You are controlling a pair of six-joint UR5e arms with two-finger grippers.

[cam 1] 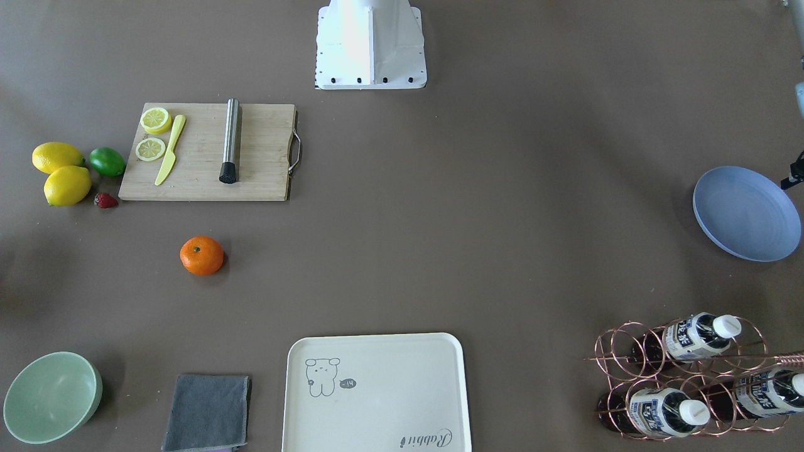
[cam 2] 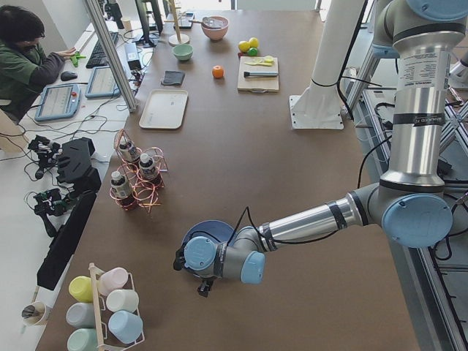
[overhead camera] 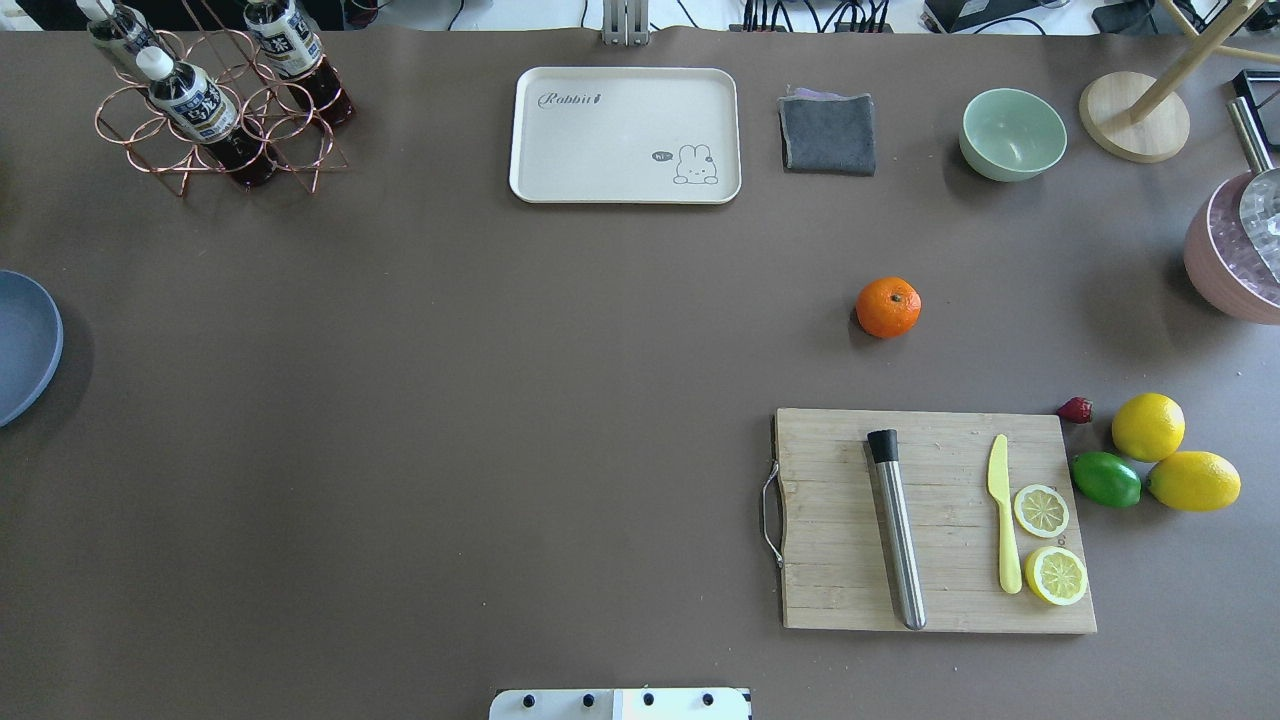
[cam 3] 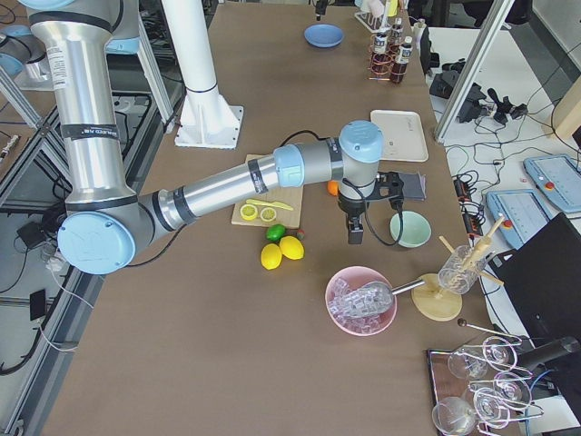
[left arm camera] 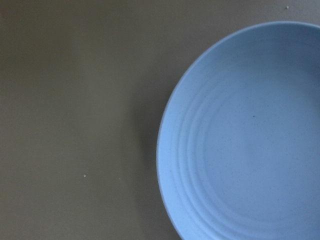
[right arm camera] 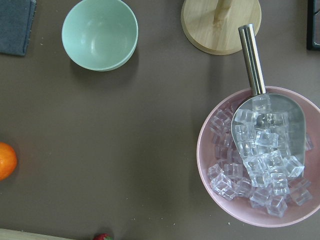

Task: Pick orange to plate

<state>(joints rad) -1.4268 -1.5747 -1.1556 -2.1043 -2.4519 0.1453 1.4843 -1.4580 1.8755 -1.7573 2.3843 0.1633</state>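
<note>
The orange (cam 1: 201, 255) lies alone on the brown table, in front of the cutting board; it shows too in the overhead view (overhead camera: 888, 307) and at the left edge of the right wrist view (right arm camera: 6, 161). The periwinkle plate (cam 1: 746, 213) rests empty at the table's far end on my left side (overhead camera: 25, 345). It fills the right of the left wrist view (left arm camera: 240, 140). My left gripper (cam 2: 203, 284) hangs beside the plate; I cannot tell its state. My right gripper (cam 3: 354, 229) hovers between the orange and the ice bowl, open.
A cutting board (overhead camera: 935, 520) holds a steel muddler, a yellow knife and lemon slices. Lemons, a lime (overhead camera: 1106, 479) and a strawberry lie beside it. A cream tray (overhead camera: 625, 135), grey cloth (overhead camera: 828, 133), green bowl (overhead camera: 1012, 133), pink ice bowl (right arm camera: 260, 160) and bottle rack (overhead camera: 215, 100) line the edges.
</note>
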